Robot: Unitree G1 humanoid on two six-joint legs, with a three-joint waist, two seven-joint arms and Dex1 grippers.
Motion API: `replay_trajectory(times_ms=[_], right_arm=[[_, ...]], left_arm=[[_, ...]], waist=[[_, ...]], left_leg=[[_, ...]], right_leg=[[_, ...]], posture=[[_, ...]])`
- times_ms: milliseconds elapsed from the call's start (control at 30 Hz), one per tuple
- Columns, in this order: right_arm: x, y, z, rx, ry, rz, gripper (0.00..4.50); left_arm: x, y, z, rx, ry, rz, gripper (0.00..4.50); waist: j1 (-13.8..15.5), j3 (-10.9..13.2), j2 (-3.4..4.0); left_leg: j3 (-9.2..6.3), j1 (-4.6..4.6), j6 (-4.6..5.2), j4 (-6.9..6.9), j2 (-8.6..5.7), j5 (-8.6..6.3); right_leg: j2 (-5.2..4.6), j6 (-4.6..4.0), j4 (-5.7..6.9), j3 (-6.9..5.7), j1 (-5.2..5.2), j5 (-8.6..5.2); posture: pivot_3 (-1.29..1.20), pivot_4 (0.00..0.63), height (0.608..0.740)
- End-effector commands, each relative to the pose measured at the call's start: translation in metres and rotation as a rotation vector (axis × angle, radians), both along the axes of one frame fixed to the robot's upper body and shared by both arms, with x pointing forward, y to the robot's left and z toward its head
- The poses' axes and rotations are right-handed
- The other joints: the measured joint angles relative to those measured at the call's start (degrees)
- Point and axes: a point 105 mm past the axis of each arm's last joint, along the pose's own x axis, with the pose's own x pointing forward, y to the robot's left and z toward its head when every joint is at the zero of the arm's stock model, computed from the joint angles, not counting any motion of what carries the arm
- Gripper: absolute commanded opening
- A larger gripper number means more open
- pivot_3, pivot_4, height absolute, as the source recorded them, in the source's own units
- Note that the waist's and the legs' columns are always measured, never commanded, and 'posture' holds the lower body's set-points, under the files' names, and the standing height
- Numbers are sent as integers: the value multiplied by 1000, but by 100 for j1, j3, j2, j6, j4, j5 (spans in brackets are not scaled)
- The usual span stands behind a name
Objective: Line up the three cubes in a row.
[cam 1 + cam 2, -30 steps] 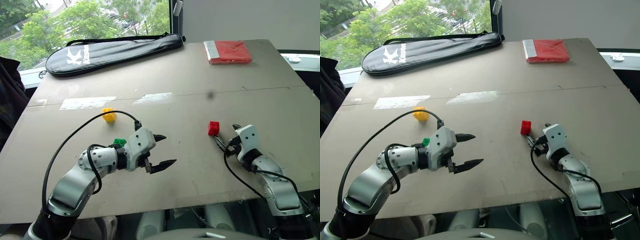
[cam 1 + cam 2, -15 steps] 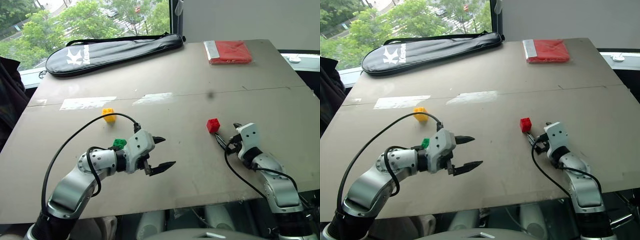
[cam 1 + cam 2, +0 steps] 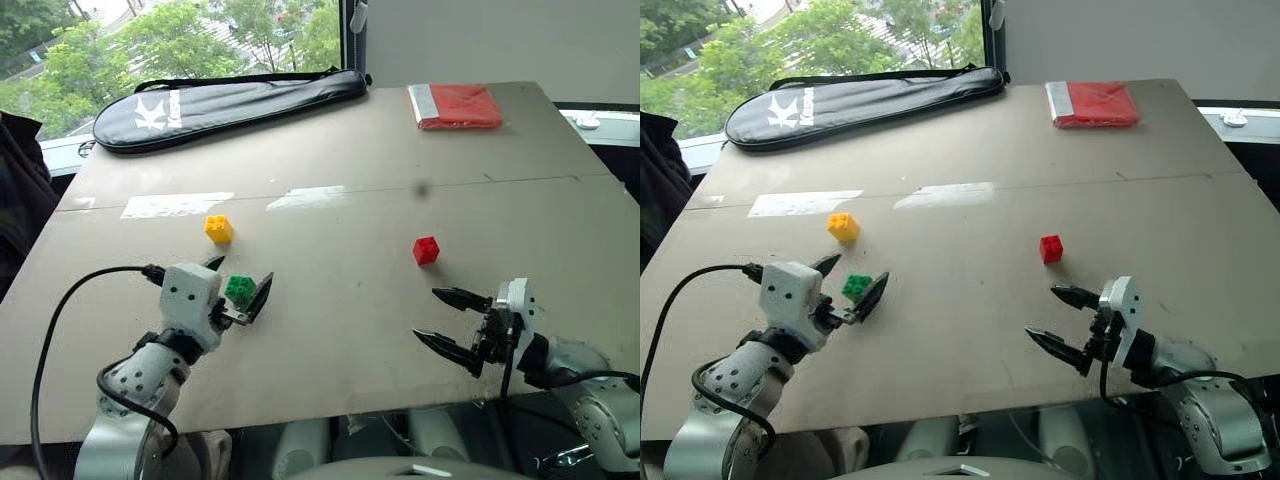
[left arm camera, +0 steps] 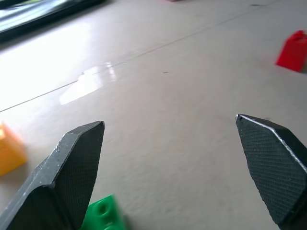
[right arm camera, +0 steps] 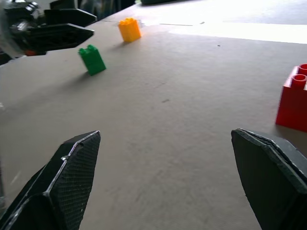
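Left eye view puts your green brick [image 3: 239, 289] at lower left beneath the left gripper [image 3: 240, 290]'s spread jaws, the yellow brick [image 3: 218, 229] just above it, the red brick [image 3: 426, 250] well apart at centre right. The right gripper [image 3: 450, 323], lower right, also stands jaws apart, empty. Expect light, rigid, slick plastic on the tabletop [image 3: 330, 150]; pinch the flat sides below the studs

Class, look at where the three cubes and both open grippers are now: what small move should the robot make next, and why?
Probably lower the left gripper toward the green cube. Its open fingers are still up above that cube, while the yellow cube lies just beyond and the red cube sits far off to the right. The right gripper is open, short of the red cube.
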Motion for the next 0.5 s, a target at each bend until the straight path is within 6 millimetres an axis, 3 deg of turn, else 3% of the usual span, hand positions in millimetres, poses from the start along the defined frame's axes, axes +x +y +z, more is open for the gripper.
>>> replay_trajectory(times_ms=[33, 267, 500], right_arm=[[-5, 4, 20, 18, -111, 105, 4475], [-2, 9, 27, 18, -157, 152, 4475], [-7, 14, 33, 42, -159, 162, 4475]], left_arm=[[-11, 16, -12, 31, -12, 178, 4500], [-4, 3, -55, -28, 153, 154, 4500], [7, -3, -75, -27, 227, 152, 4500]], waist=[[12, 0, -2], [54, 9, -21], [92, 4, -16]], left_leg=[[5, 1, 0, 6, -1, 0], [-2, -2, 0, 9, -3, 0], [-3, -2, -1, 9, -3, 0]], right_leg=[[-3, 0, 0, 3, 4, 0], [-5, 1, -1, -9, 5, 0], [-7, 0, 0, -9, 6, 1]], posture=[[0, 150, 701], [0, 150, 701], [0, 150, 701]])
